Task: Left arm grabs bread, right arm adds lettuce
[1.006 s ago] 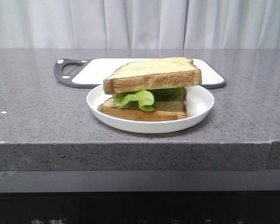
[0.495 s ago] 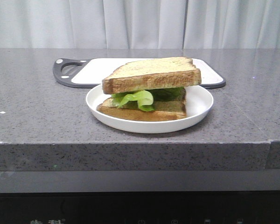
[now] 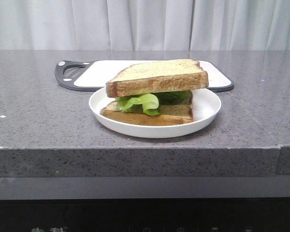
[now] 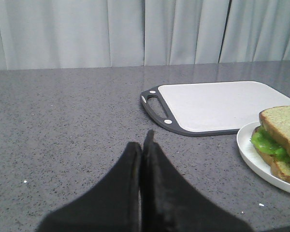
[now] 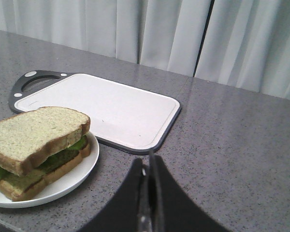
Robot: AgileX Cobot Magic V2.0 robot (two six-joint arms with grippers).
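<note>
A thick slice of bread (image 3: 157, 76) lies on top of green lettuce (image 3: 144, 102), which lies on a thinner bottom slice (image 3: 150, 115), all on a white plate (image 3: 205, 104). The stack also shows in the right wrist view (image 5: 36, 133) and at the edge of the left wrist view (image 4: 282, 130). My left gripper (image 4: 144, 142) is shut and empty, hovering over bare counter left of the plate. My right gripper (image 5: 149, 162) is shut and empty, over the counter right of the plate. Neither arm shows in the front view.
A white cutting board (image 3: 99, 72) with a dark grey rim and handle lies behind the plate; it also shows in the left wrist view (image 4: 217, 104) and the right wrist view (image 5: 106, 108). The grey counter's front edge (image 3: 135, 154) is near. Curtains hang behind.
The view has shifted very slightly; the sandwich, plate and board keep their places relative to each other. No arm enters the front view.
</note>
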